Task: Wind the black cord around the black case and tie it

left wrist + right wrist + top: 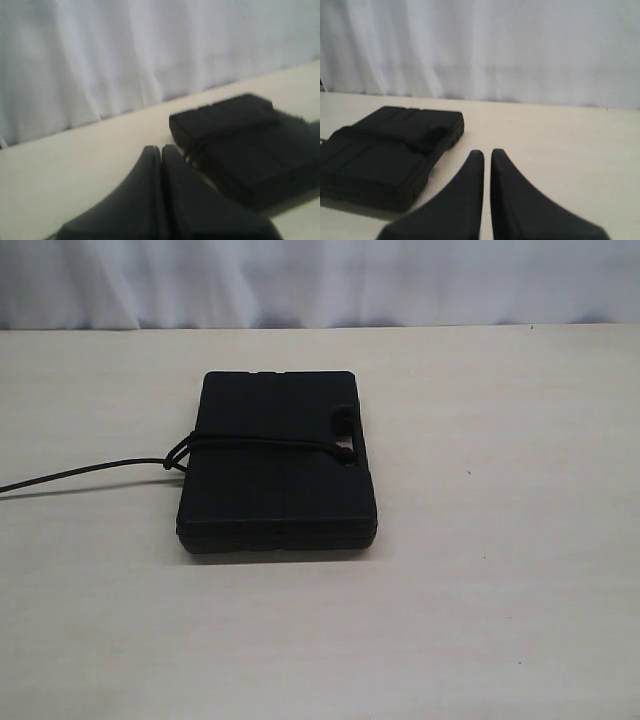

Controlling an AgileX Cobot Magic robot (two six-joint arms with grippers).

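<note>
The black case (pixel 275 475) lies flat in the middle of the table, handle cut-out on its right side. The black cord (pixel 262 442) runs across its top and through the cut-out. It is bunched in a knot (pixel 177 454) at the case's left edge, and its tail trails left along the table out of view. Neither gripper shows in the exterior view. My left gripper (pixel 161 148) is shut with nothing seen between its fingers, a short way from the case (pixel 250 145). Fingers almost touching, my right gripper (pixel 487 152) hangs above bare table beside the case (pixel 380 155).
The pale wooden table (pixel 500 570) stretches all round the case. A white curtain (pixel 320 280) hangs behind its far edge.
</note>
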